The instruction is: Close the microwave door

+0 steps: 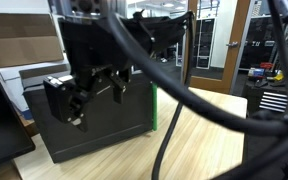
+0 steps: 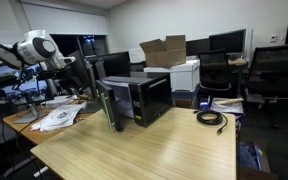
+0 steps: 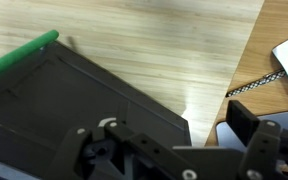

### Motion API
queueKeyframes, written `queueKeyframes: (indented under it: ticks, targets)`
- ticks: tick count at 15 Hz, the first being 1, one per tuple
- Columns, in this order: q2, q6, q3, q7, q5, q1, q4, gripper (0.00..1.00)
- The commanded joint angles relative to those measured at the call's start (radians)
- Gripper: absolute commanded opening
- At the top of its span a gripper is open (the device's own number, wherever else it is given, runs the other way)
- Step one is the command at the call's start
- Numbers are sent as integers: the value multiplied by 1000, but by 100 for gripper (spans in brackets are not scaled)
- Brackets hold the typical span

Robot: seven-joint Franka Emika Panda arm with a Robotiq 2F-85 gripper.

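The dark microwave (image 2: 152,95) stands on the wooden table (image 2: 154,150). Its door (image 2: 109,105) stands open, swung out from the front. In an exterior view the door (image 1: 104,125) is a large dark panel with a green strip (image 1: 154,108) on its edge. My gripper (image 1: 99,90) hangs open just in front of the panel's upper part. In the wrist view the door (image 3: 74,100) with its green strip (image 3: 19,55) lies under the gripper (image 3: 169,130). One finger (image 3: 249,125) is beyond the door's corner, and the jaws hold nothing.
Thick black arm cables (image 1: 184,95) cross an exterior view. Cardboard boxes (image 2: 164,50) and a white storage box (image 2: 186,72) stand behind the microwave. A coiled black cable (image 2: 212,120) and papers (image 2: 59,118) lie on the table. Office chairs (image 2: 274,70) stand beyond it.
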Motion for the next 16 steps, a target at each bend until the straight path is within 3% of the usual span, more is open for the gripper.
queueKeyframes:
  ticks: [1,11,16]
  targets:
    - [-8,-15,-16,7,-8,-18,-9,72]
    - [1,21,-80,-133,12,-103,-2,3]
    - [22,58,-124,-160,-17,-141,20,0]
